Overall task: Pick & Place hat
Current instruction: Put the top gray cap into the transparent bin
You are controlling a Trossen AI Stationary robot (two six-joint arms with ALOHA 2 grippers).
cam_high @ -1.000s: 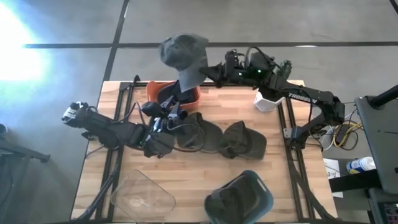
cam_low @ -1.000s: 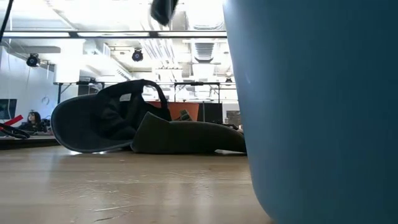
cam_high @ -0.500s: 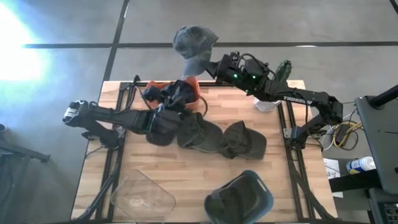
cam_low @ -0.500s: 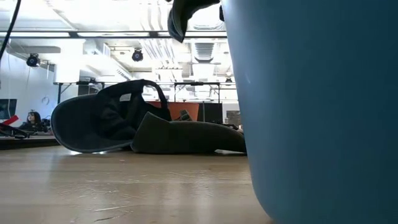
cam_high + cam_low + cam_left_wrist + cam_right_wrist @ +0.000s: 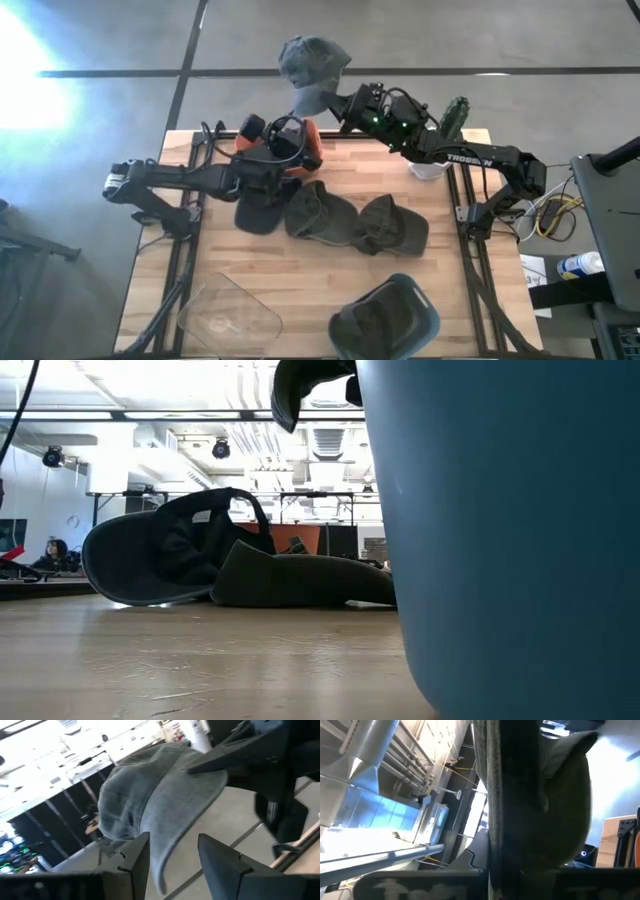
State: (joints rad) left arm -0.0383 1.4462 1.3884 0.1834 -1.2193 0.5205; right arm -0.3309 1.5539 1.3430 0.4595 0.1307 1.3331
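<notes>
My right gripper point(image 5: 341, 103) is raised over the table's far edge and shut on a grey cap point(image 5: 311, 63), which also shows in the left wrist view point(image 5: 150, 805) and at the top of the low view point(image 5: 300, 385). My left gripper point(image 5: 285, 137) is open, above the orange bin point(image 5: 308, 153), with its fingers point(image 5: 135, 862) pointing about level toward the grey cap without touching it. Dark and olive caps point(image 5: 320, 212) lie on the table in a row, overlapping at their edges. Another dark cap point(image 5: 365, 322) sits inside the blue bin point(image 5: 425, 312). My right gripper pinches the grey cap by its brim point(image 5: 202, 777), coming level from the table's right side. The cap is lifted clear above the far edge, its crown point(image 5: 308, 55) beyond the fingers. The right wrist view shows the cloth point(image 5: 492, 795) between the dark fingers.
A clear plastic container point(image 5: 228, 320) stands at the near left corner, and a white cup point(image 5: 428, 165) near the far right. In the low view the blue bin wall point(image 5: 500, 540) fills the right half, and a dark cap point(image 5: 170, 560) lies on the wood behind it.
My left gripper has risen from the caps on the table and moved toward the far edge, over the orange bin, tipping up to face the grey cap. My right gripper has carried the grey cap a little toward the right and farther away, turning it.
</notes>
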